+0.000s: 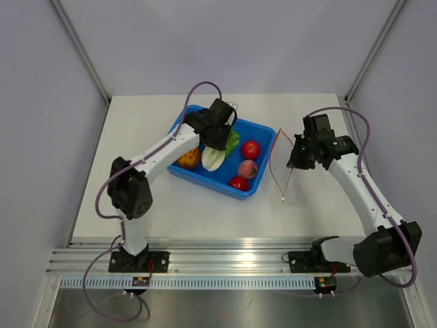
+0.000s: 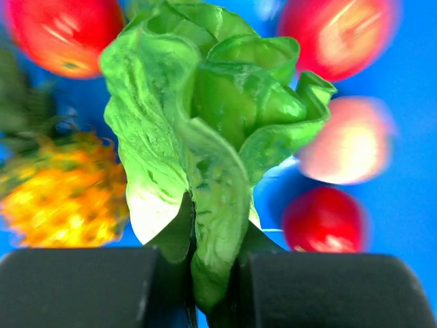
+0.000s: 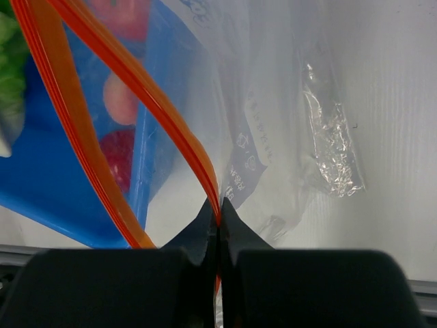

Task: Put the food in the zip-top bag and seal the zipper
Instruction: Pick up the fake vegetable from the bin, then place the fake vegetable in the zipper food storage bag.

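My left gripper is over the blue tub, shut on the green leafy cabbage. In the left wrist view the fingers pinch the cabbage's leaf base. Around it lie the pineapple, the peach and red fruits. My right gripper is shut on the zipper, holding one lip of the clear zip-top bag up. The other lip hangs apart, so the mouth is open. From above the zipper shows as a thin orange loop right of the tub.
The blue tub sits mid-table and holds the pineapple, the peach and three red fruits. Grey walls and frame posts bound the table on three sides. A metal rail runs along the near edge.
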{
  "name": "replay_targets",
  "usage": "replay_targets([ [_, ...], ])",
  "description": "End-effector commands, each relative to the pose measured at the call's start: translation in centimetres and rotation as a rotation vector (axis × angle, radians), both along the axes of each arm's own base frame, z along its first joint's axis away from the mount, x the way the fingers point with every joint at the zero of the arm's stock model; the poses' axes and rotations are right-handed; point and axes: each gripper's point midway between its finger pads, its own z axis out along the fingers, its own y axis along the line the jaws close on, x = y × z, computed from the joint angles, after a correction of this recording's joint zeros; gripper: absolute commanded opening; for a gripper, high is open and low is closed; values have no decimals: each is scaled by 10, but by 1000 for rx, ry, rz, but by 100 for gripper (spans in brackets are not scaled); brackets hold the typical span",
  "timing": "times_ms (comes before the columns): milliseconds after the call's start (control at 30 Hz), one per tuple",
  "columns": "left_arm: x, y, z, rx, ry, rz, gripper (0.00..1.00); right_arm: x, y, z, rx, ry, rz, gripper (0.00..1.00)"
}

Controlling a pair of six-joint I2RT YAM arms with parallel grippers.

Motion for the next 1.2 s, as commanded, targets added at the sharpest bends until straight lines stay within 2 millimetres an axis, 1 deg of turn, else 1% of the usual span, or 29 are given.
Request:
replay_targets([
  [0, 4, -6, 134, -325, -235, 14, 0, 16, 16, 10, 66, -54, 12, 0],
  [100, -5, -12, 166, -445, -275, -11, 0, 22, 22, 10, 76, -53, 20, 0],
  [133, -11, -13, 184, -494, -297, -27, 0, 24, 24, 9, 82, -48, 25, 0],
  [167, -15, -20, 194, -555, -303, -42, 0, 26, 27, 10, 91, -53, 26, 0],
  [233, -21, -26, 210, -632, -320, -62, 0, 28, 35, 12, 117, -51, 45, 0],
  [267, -25, -33, 228, -714, -337, -79, 0, 31, 37, 14, 131, -56, 44, 0],
  [300, -27, -36, 227, -742, -327, -80, 0, 32, 40, 16, 143, -60, 50, 0],
  [333, -28, -44, 238, -809, -345, -109, 0, 33, 43, 15, 154, -56, 55, 0],
  [367, -32, -49, 244, -875, -328, -103, 0, 34, 45, 17, 165, -61, 54, 0],
  [400, -34, -55, 232, -902, -293, -107, 0, 35, 46, 17, 170, -63, 54, 0],
  [433, -36, -64, 247, -984, -321, -153, 0, 35, 48, 18, 176, -62, 60, 0],
  [467, -41, -72, 250, -1038, -298, -151, 0, 36, 50, 20, 184, -66, 62, 0],
  [533, -41, -83, 248, -1091, -329, -164, 0, 35, 51, 21, 195, -65, 63, 0],
  [567, -48, -92, 245, -1106, -323, -176, 0, 35, 52, 23, 199, -70, 65, 0],
  [700, -57, -107, 248, -1178, -365, -202, 0, 32, 55, 31, 226, -85, 68, 0],
  [733, -57, -108, 252, -1197, -381, -202, 0, 31, 56, 33, 234, -89, 72, 0],
  [767, -61, -112, 249, -1210, -370, -209, 0, 31, 56, 35, 241, -95, 70, 0],
  [833, -62, -115, 252, -1240, -389, -212, 0, 31, 57, 40, 247, -106, 75, 0],
  [867, -65, -119, 245, -1236, -383, -211, 0, 31, 58, 45, 249, -111, 78, 0],
  [900, -66, -120, 245, -1242, -386, -207, 0, 31, 58, 48, 257, -118, 80, 0],
  [933, -65, -120, 250, -1268, -414, -208, 0, 30, 60, 51, 264, -124, 85, 0],
  [967, -68, -122, 242, -1277, -401, -202, 0, 31, 61, 55, 277, -131, 85, 0],
  [1000, -68, -122, 243, -1293, -412, -199, 0, 29, 64, 59, 296, -136, 97, 0],
  [1033, -66, -120, 248, -1315, -446, -188, 0, 29, 67, 64, 318, -146, 97, 0],
  [1067, -67, -121, 245, -1317, -449, -182, 0, 27, 69, 64, 332, -143, 102, 0],
  [1133, -64, -122, 241, -1306, -461, -172, 0, 22, 75, 71, 382, -153, 122, 0],
  [1167, -64, -125, 234, -1292, -458, -177, 0, 22, 78, 73, 405, -157, 114, 0],
])
